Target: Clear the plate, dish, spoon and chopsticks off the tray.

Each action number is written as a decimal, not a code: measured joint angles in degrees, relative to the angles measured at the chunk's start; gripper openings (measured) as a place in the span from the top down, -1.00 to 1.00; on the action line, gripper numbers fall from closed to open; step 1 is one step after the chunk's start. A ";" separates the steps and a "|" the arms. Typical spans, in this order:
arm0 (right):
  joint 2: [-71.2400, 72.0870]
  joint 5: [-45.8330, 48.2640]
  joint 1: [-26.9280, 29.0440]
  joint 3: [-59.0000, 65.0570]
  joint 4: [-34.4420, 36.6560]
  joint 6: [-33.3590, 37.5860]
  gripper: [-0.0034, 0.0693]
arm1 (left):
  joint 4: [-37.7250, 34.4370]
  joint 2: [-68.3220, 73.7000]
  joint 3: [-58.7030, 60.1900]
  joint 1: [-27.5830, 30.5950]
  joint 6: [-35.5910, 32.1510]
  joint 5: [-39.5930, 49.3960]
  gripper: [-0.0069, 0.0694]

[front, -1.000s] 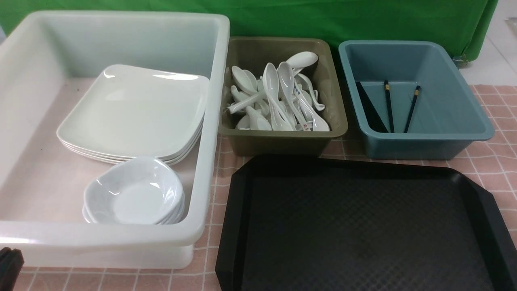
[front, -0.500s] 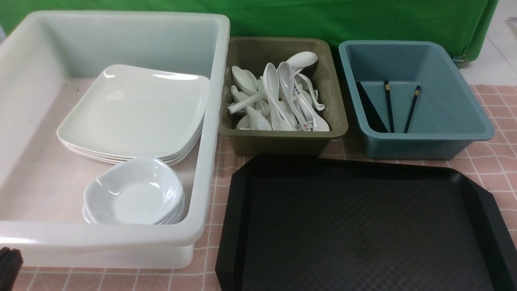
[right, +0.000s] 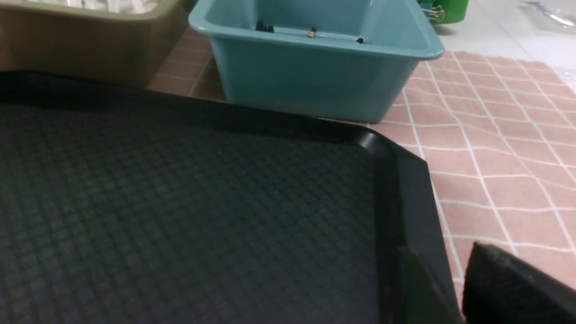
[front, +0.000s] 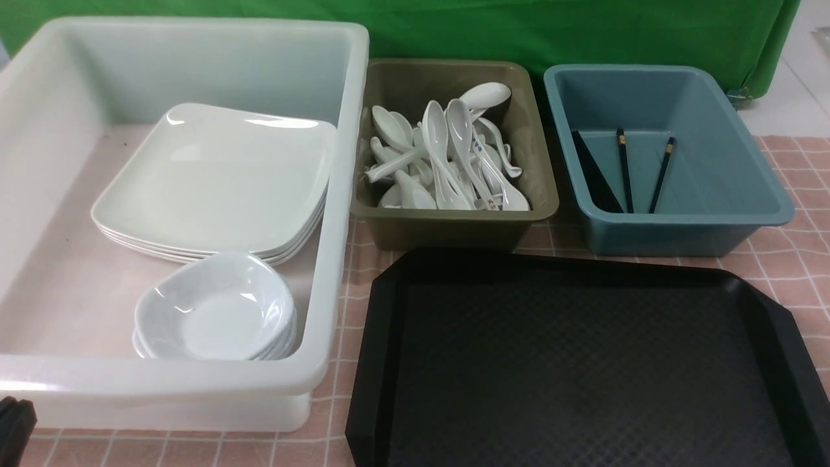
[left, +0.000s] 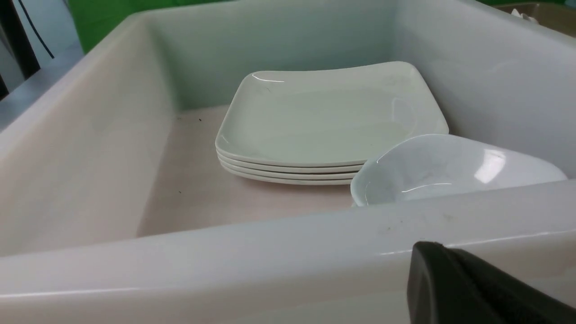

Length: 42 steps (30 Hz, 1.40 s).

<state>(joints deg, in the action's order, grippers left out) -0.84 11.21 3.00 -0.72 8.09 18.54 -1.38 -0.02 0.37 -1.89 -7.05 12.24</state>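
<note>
I see the tray (front: 583,363) at the near right of the table (front: 797,272), its textured floor bare. The plate (front: 214,181) tops a stack of like plates inside the white tub (front: 194,383) at the table's left side; a stack of small deep dishes (front: 217,311) sits just nearer in the same tub. The spoons (front: 447,155) lie heaped in the olive bin (front: 454,224) beyond the tray's far edge. The chopsticks (front: 639,172) lean in the blue bin (front: 681,227) towards the far right corner. The left gripper (left: 477,288) sits outside the tub's near wall, jaws pressed together, nothing between them. The right gripper (right: 508,288) shows only a dark edge by the tray's right rim; its jaws stand part open, empty.
</note>
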 joint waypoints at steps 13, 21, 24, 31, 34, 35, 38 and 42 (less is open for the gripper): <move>0.00 0.00 -3.34 0.00 0.00 -4.04 0.24 | 0.04 0.00 0.00 0.00 -0.10 0.00 0.77; 0.00 0.00 -3.34 0.00 0.00 -4.36 0.24 | 0.10 0.00 0.00 0.00 -0.10 0.00 0.77; 0.00 0.00 -3.34 0.00 0.00 -4.45 0.24 | 0.10 0.00 0.00 0.00 -0.10 0.00 0.77; 0.00 0.00 -3.34 0.00 0.00 -4.45 0.24 | 0.10 0.00 0.00 0.00 -0.23 0.00 0.77; 0.00 0.00 -3.34 0.00 0.00 -4.45 0.24 | 0.15 0.00 0.00 0.00 -0.23 0.00 0.77; 0.00 0.00 -3.34 0.00 0.00 -4.45 0.24 | 0.15 0.00 0.00 0.00 -0.23 0.00 0.77; 0.00 0.00 -3.34 0.00 0.00 -4.39 0.24 | 0.15 0.00 0.00 0.00 -0.23 0.00 0.77; 0.00 0.00 -3.34 0.00 0.00 -4.39 0.24 | 0.15 0.00 0.00 0.00 -0.23 0.00 0.77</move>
<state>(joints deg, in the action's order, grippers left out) -0.84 11.21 -0.34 -0.72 8.09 14.14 -1.24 -0.02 0.37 -1.89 -7.29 12.24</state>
